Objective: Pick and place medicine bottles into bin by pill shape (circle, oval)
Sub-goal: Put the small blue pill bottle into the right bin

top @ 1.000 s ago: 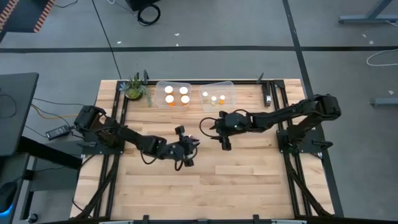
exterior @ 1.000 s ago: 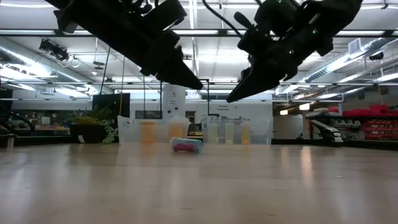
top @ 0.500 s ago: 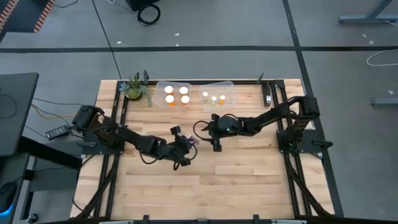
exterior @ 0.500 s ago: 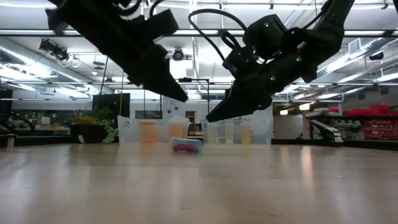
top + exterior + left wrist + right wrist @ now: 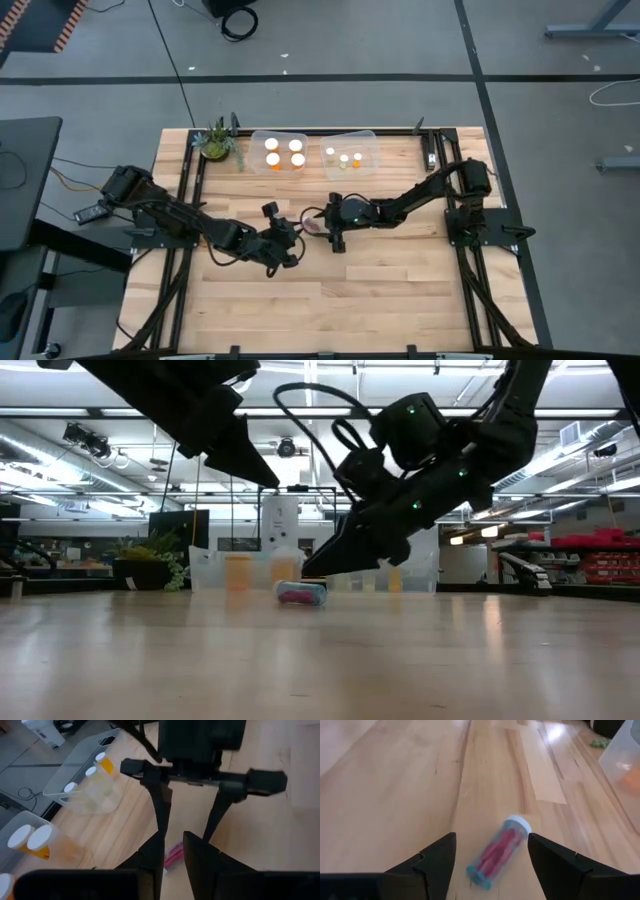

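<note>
A clear bottle of pink pills with a white cap (image 5: 499, 851) lies on its side on the table's middle (image 5: 312, 226), and shows in the low view (image 5: 301, 592). My right gripper (image 5: 491, 836) is open just above it, one finger on each side, touching nothing (image 5: 326, 228). My left gripper (image 5: 173, 847) hovers to the bottle's left (image 5: 292, 240), raised (image 5: 270, 478), its fingers a narrow gap apart and empty. The other bottles stand in two clear bins at the far edge.
The left bin (image 5: 283, 152) holds orange bottles with white caps. The right bin (image 5: 349, 152) holds smaller pale bottles. A small green potted plant (image 5: 217, 142) stands left of the bins. Bare wood lies toward the near edge.
My right gripper has moved toward the table's left edge and come down over the lying bottle, staying open. My left gripper has drawn back toward the left edge and risen. The bottle has not moved.
</note>
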`<act>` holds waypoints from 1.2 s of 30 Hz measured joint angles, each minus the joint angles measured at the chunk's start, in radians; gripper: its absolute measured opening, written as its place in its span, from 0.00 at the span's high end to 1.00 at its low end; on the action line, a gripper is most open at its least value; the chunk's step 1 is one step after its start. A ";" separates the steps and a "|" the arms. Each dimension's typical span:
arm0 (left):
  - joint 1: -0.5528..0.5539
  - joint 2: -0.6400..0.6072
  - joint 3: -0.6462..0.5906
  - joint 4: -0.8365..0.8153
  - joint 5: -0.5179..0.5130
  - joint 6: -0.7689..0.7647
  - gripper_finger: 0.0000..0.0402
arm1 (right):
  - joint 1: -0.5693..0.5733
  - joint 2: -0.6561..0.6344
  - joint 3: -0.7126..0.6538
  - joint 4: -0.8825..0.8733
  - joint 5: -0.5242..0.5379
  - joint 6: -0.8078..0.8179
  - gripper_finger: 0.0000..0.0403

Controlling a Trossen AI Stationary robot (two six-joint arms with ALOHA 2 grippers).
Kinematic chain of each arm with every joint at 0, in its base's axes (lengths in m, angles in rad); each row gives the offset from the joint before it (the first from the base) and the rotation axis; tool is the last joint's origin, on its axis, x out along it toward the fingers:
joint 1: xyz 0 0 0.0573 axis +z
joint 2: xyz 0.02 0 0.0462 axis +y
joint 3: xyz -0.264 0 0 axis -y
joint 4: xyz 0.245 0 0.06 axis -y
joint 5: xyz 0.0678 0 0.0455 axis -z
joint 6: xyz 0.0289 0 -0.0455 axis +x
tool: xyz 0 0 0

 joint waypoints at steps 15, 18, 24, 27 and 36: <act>0.001 0.001 0.000 0.002 -0.001 -0.004 0.81 | -0.016 0.063 0.064 -0.104 0.095 0.032 0.43; 0.003 0.001 0.000 0.002 -0.001 -0.006 0.80 | -0.022 0.062 0.065 -0.120 0.091 0.035 0.49; 0.003 0.001 0.000 0.002 -0.001 -0.008 0.79 | -0.022 0.062 0.065 -0.126 0.079 0.033 0.62; 0.003 0.001 0.000 0.002 0.000 -0.009 0.80 | -0.022 0.062 0.065 -0.130 0.079 0.023 0.68; 0.003 0.002 0.000 -0.003 0.000 -0.062 0.77 | -0.023 -0.046 0.063 -0.268 0.098 -0.008 0.71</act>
